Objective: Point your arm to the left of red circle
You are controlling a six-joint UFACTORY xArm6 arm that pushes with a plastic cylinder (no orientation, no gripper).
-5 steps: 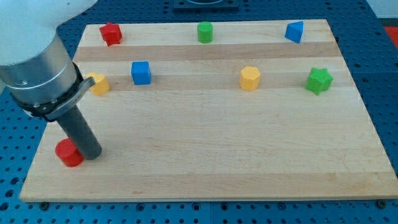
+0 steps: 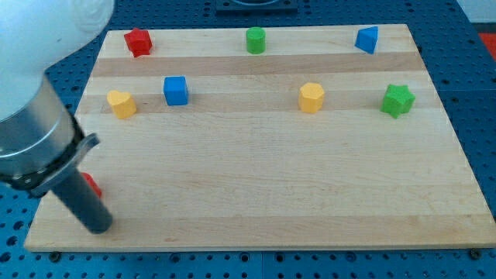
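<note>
My tip (image 2: 99, 226), a bare rod with no gripper to spread or close, sits near the desk's (image 2: 271, 178) bottom-left corner, largely hiding the red circle (image 2: 92, 184) behind it, so settling just left without nudging it seems wise.

Around my pale wooden board (image 2: 294, 178), which fills most of the frame, I see a blue perforated table surface (image 2: 479, 93) along every edge, evenly lit, with a dark fixture (image 2: 256, 5) at top centre.
</note>
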